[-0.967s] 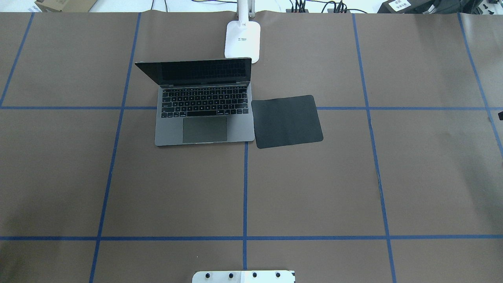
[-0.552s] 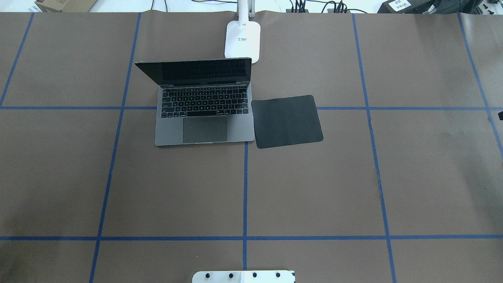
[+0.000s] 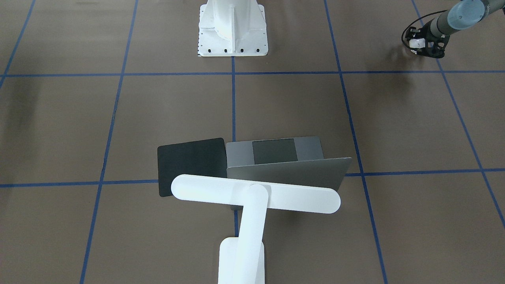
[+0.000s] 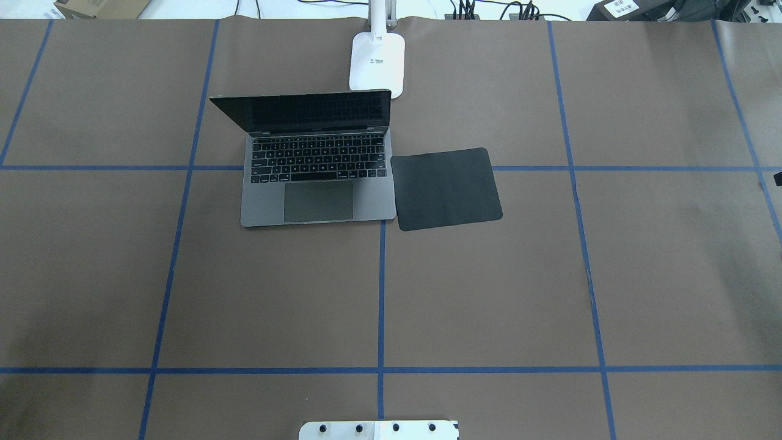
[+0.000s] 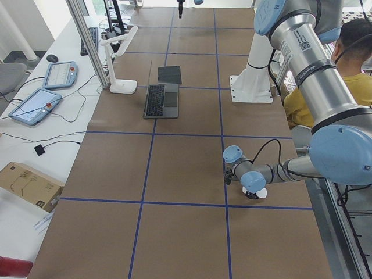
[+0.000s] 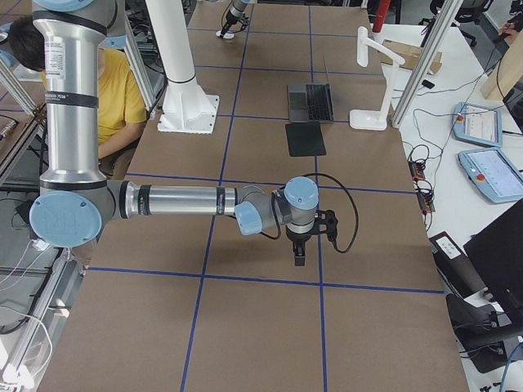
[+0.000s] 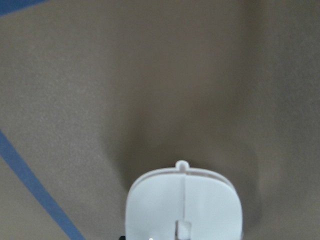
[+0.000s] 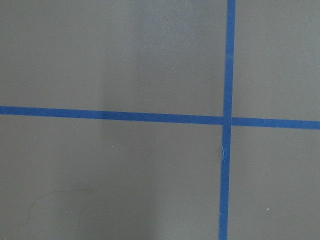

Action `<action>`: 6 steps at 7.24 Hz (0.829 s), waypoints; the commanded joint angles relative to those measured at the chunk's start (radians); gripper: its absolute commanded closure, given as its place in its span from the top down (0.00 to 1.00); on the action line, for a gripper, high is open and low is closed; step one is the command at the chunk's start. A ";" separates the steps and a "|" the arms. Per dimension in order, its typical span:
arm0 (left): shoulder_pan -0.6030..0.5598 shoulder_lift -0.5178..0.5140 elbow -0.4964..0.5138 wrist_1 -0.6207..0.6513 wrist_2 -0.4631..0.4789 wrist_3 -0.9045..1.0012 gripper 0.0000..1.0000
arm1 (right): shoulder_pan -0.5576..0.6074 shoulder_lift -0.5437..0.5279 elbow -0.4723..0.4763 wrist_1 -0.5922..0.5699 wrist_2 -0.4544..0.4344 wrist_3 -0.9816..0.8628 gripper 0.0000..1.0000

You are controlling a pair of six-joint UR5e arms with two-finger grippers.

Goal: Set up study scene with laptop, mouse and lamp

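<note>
Our left jaws pinch the mouse (image 3: 414,42), well apart from the laptop (image 3: 288,173); right jaws, nothing.

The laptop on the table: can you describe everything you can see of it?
The laptop is a slim, grey, metal-looking machine. It lies flat on the brown-covered table with its lid open and leaning back. The screen is dark; below it are black keys and a dark trackpad. From across the table, the lid's back looks plain grey. A thin black pad lies close against its right side, and the lamp stands just behind the lid's right corner. Nothing rests on it.
</note>
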 commanded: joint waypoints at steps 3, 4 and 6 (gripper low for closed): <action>-0.010 0.007 -0.126 -0.016 -0.049 -0.008 0.62 | 0.000 0.003 0.000 0.000 0.001 0.000 1.00; -0.021 0.000 -0.152 -0.014 -0.065 -0.046 0.62 | 0.000 0.002 0.000 0.000 -0.001 0.000 1.00; -0.041 -0.028 -0.192 -0.013 -0.068 -0.119 0.62 | 0.000 -0.001 0.000 0.000 -0.001 0.000 1.00</action>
